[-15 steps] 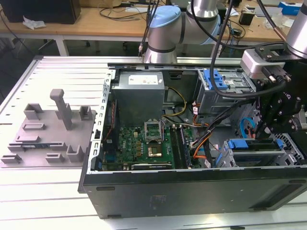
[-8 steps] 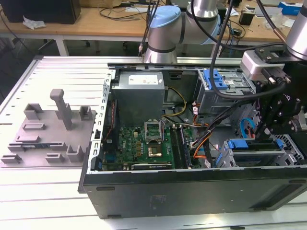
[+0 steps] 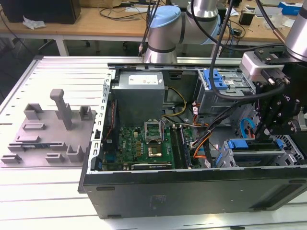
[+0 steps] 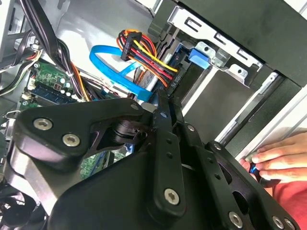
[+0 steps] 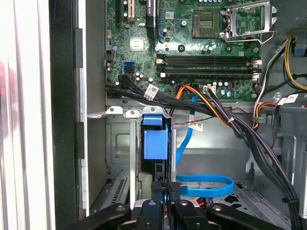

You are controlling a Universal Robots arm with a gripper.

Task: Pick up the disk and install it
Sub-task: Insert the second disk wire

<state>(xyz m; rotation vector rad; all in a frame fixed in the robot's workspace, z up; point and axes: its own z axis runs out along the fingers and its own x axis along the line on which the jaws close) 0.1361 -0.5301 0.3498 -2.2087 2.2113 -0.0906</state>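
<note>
While the gripper [image 5: 165, 191] hangs over the drive cage [image 3: 288, 158], the install step looks underway: the disk [image 5: 156, 143] stands edge-up in the bay just ahead of the jaws, which look pressed together on its rear edge. Seating it calls for a straight push. Only its blue frame shows.

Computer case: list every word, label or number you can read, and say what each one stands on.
No text here can be read.
Pale label on the power supply in the exterior view: too small to read.
White tags on the cables in the first wrist view: print too small.
Markings on the motherboard: too small.
</note>
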